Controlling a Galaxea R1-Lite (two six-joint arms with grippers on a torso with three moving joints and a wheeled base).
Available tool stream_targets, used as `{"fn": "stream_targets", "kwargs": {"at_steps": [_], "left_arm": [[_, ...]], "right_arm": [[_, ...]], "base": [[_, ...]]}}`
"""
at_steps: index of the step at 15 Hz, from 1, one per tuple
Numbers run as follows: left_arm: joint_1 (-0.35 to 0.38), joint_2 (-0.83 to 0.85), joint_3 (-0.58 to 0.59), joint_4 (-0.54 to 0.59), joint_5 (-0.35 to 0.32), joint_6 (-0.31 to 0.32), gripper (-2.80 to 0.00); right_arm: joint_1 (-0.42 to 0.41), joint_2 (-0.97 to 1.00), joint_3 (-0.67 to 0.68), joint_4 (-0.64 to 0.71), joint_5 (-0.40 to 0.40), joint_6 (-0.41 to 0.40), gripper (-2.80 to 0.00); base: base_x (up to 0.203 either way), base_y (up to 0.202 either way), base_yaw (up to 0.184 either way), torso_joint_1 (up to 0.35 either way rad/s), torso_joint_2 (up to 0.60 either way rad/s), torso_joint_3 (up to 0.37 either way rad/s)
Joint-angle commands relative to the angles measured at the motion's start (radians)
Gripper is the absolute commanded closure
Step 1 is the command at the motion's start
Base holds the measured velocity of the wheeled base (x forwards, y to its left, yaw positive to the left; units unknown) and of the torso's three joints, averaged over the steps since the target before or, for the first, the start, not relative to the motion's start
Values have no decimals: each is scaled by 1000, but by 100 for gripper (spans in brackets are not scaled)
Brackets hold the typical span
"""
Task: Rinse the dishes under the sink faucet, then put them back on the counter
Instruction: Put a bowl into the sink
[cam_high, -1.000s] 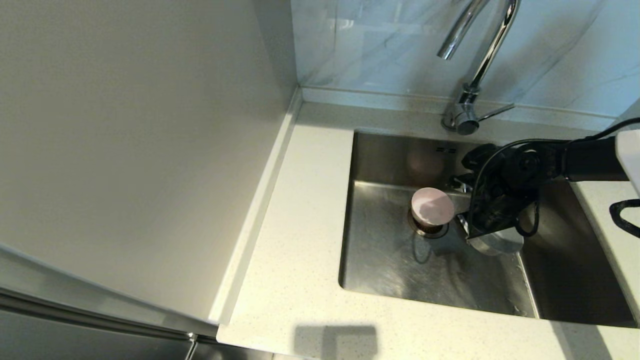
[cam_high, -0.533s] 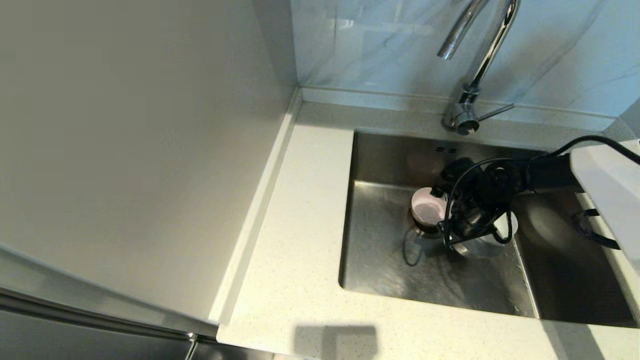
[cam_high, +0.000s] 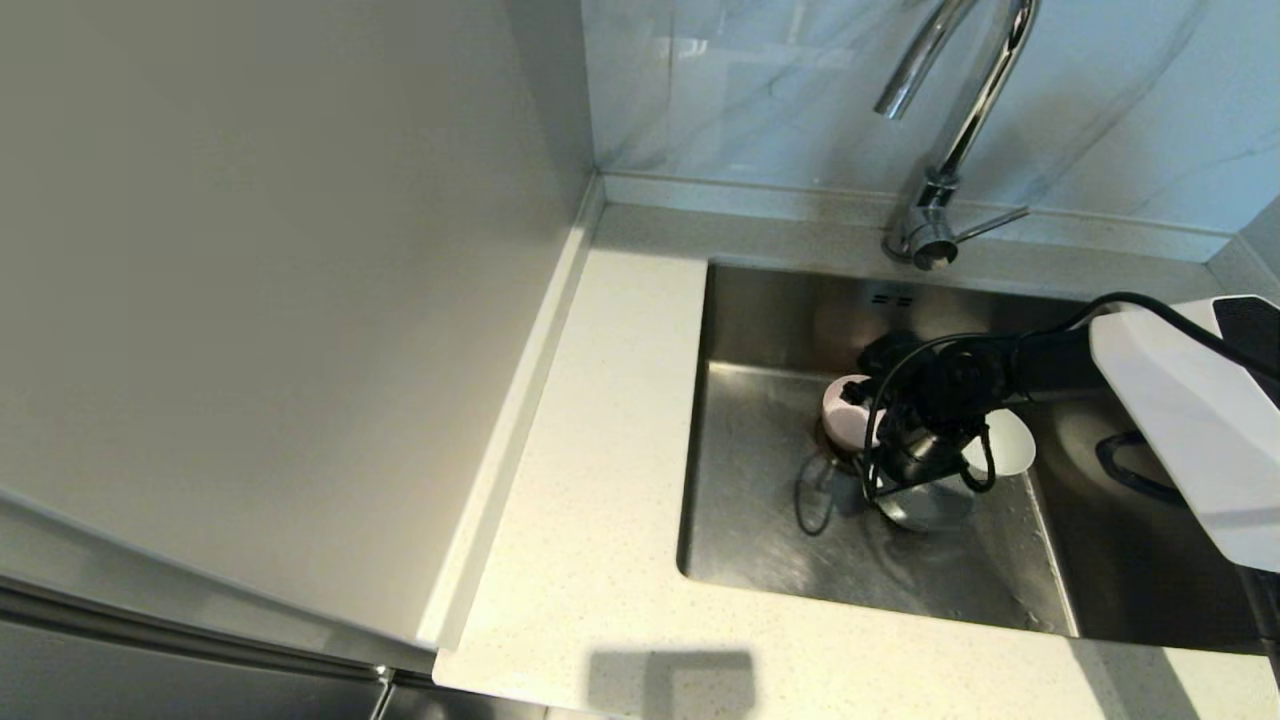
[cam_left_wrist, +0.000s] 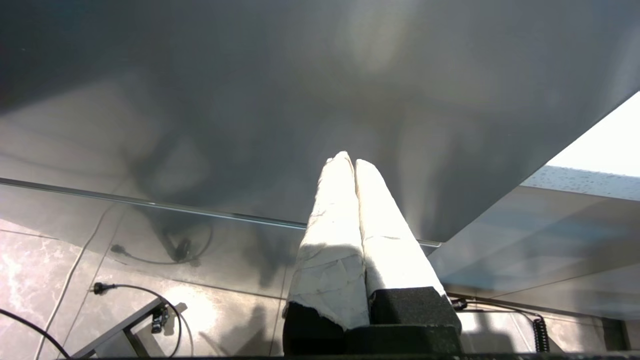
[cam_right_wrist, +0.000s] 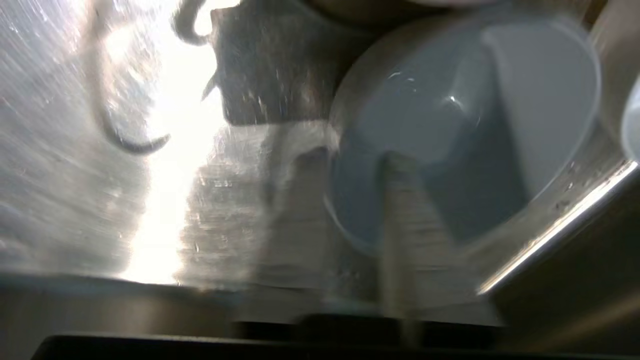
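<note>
Three bowls sit in the sink (cam_high: 770, 500). The pale pink bowl (cam_high: 845, 415) rests over the drain, and the white bowl (cam_high: 1010, 445) lies to its right. The grey-white bowl (cam_high: 930, 510) sits nearer me, under my right wrist. My right gripper (cam_high: 905, 490) is low in the basin. In the right wrist view it (cam_right_wrist: 355, 200) is open, one finger inside the grey-white bowl (cam_right_wrist: 450, 115) and one outside its rim. The chrome faucet (cam_high: 960, 110) stands behind the sink with no water running. My left gripper (cam_left_wrist: 348, 159) is shut and empty, parked below the counter.
The speckled counter (cam_high: 600, 450) runs along the left and front of the sink. A smooth beige side panel (cam_high: 250, 300) rises at the far left. Another bowl's edge (cam_right_wrist: 631, 120) shows beside the grey-white one. The faucet lever (cam_high: 995, 222) points right.
My right arm has reached further left and lower into the sink, now covering part of the pink bowl. The white bowl has come into view behind the wrist.
</note>
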Motion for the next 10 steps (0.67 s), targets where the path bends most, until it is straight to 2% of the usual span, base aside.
{"fn": "stream_targets", "kwargs": {"at_steps": [1, 6, 10], "left_arm": [[0, -3, 0, -1, 0, -1, 0], [0, -3, 0, -1, 0, -1, 0], [0, -3, 0, -1, 0, 0, 0]], "right_arm": [[-1, 1, -5, -2, -5, -1, -280], [-2, -107, 25, 2, -20, -1, -280], [-6, -332, 110, 3, -104, 27, -280]], "base": [[0, 0, 0, 0, 0, 0], [0, 0, 0, 0, 0, 0], [0, 0, 0, 0, 0, 0]]}}
